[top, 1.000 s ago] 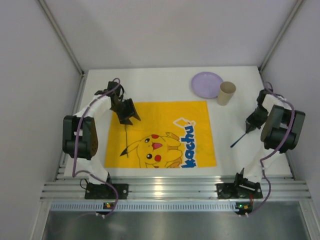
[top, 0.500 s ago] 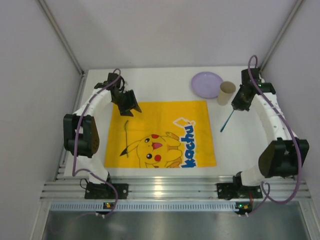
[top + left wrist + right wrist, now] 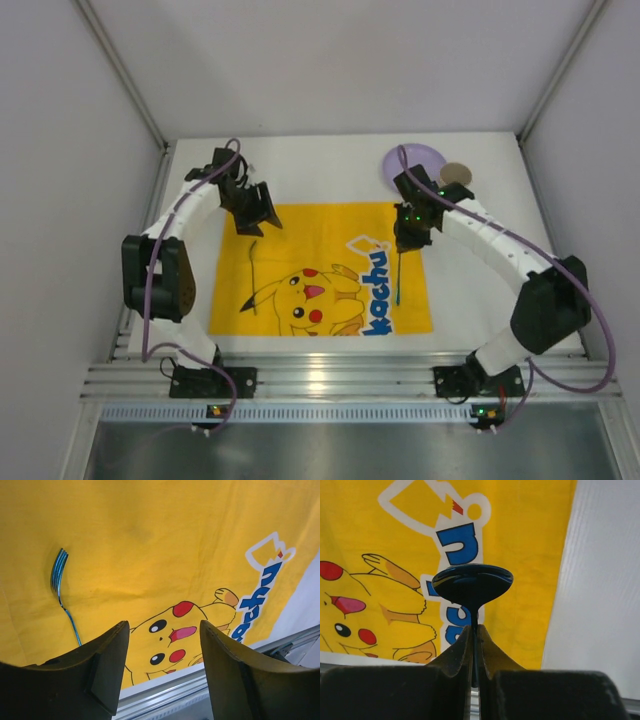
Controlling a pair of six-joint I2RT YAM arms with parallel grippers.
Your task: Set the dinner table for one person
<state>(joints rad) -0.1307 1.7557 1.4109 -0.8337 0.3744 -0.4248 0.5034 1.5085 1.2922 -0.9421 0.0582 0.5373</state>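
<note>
You have the dinner table (image 3: 320,170), a large plain white matte tabletop, lying under everything in the top view. It reaches from the ribbed silver aluminium rail (image 3: 330,380) at the near edge up to the back walls. On its middle lies the yellow rectangular cloth mat with the Pikachu print (image 3: 320,240), flat.

Your left gripper (image 3: 255,215) hangs over the far left corner of this mat. In the left wrist view its 2 black fingers (image 3: 107,675) stand well apart and there is nothing between them. The thin shiny blue metal fork (image 3: 59,575) lies on the left part of the mat, apart from these fingers, with its tines toward the far side.

Your right gripper (image 3: 474,630) is pressed closed on the thin handle of the dark blue glossy spoon (image 3: 472,582). The spoon is over the right part of the mat, by the blue lettering; whether it touches the cloth, I cannot tell.

Beyond the mat, at the far right of the tabletop, stands the round lilac plate (image 3: 405,162), partly hidden by the right arm. The tan round cup (image 3: 457,175) is just beside it.
</note>
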